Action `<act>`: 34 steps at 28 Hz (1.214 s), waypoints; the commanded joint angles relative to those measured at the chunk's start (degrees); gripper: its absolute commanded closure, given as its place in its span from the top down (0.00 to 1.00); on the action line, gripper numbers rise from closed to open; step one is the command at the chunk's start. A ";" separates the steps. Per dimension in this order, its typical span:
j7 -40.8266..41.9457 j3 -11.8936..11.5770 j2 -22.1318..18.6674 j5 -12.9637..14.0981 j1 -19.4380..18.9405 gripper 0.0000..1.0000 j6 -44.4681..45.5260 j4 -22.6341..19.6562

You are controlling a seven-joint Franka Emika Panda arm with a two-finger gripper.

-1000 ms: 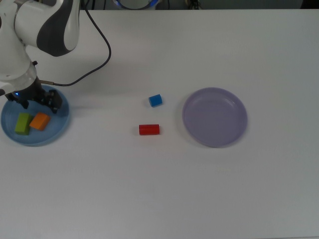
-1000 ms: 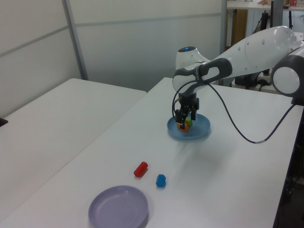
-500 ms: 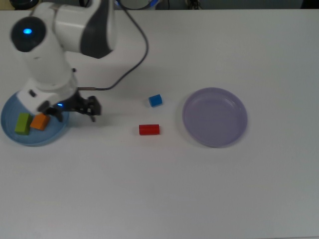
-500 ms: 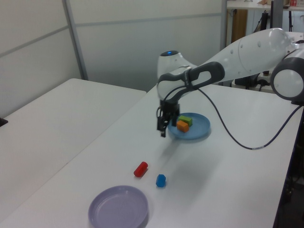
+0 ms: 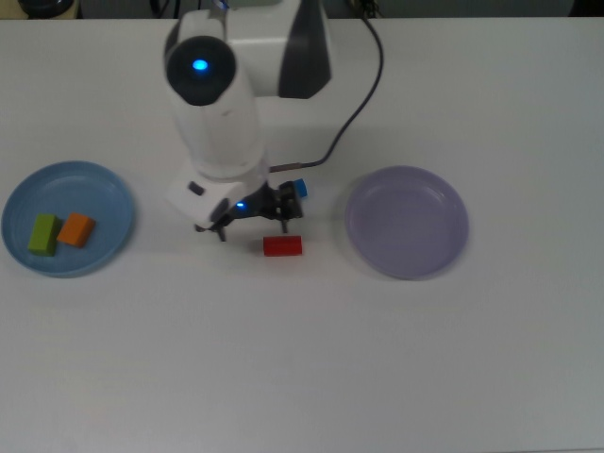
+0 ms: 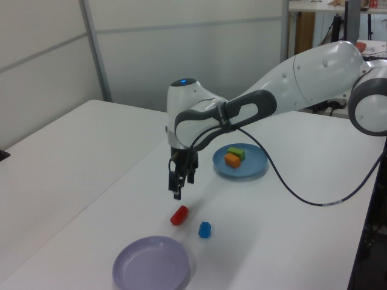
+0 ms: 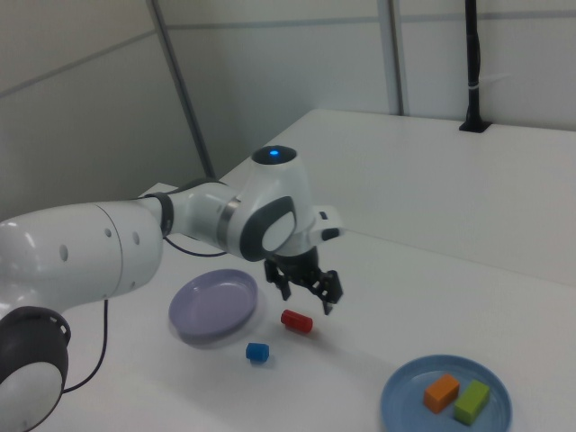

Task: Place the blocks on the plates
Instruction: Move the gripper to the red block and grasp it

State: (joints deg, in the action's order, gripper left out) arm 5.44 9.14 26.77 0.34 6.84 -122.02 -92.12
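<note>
The light blue plate (image 5: pixel 97 192) lies at the top view's left, holding the green block (image 5: pixel 42 234) and the orange block (image 5: pixel 75 229). The lilac plate (image 5: pixel 406 222) lies bare at the top view's right. Between the plates, the red block (image 5: pixel 282 246) and the blue block (image 5: pixel 300 188) rest on the table, the blue one partly hidden by the arm. My gripper (image 5: pixel 253 226) hangs open and empty above the table, just beside the red block (image 7: pixel 296 321) on the light blue plate's side. In the right view its fingers (image 7: pixel 331 293) are spread above that block.
The white arm (image 5: pixel 222 104) reaches in from the top view's upper edge, and its black cable (image 5: pixel 354 104) loops over the table behind it. In the left view a second white table (image 6: pixel 66 151) stands alongside.
The arm has swung from over the light blue plate toward the top view's right, to the red and blue blocks. The green and orange blocks stayed on that plate.
</note>
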 commanded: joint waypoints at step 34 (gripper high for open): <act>-4.47 -0.43 4.70 -4.38 -4.47 0.41 -3.93 -1.22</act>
State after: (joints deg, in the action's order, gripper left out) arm 2.69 9.08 31.71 -3.00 2.87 -124.40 -92.71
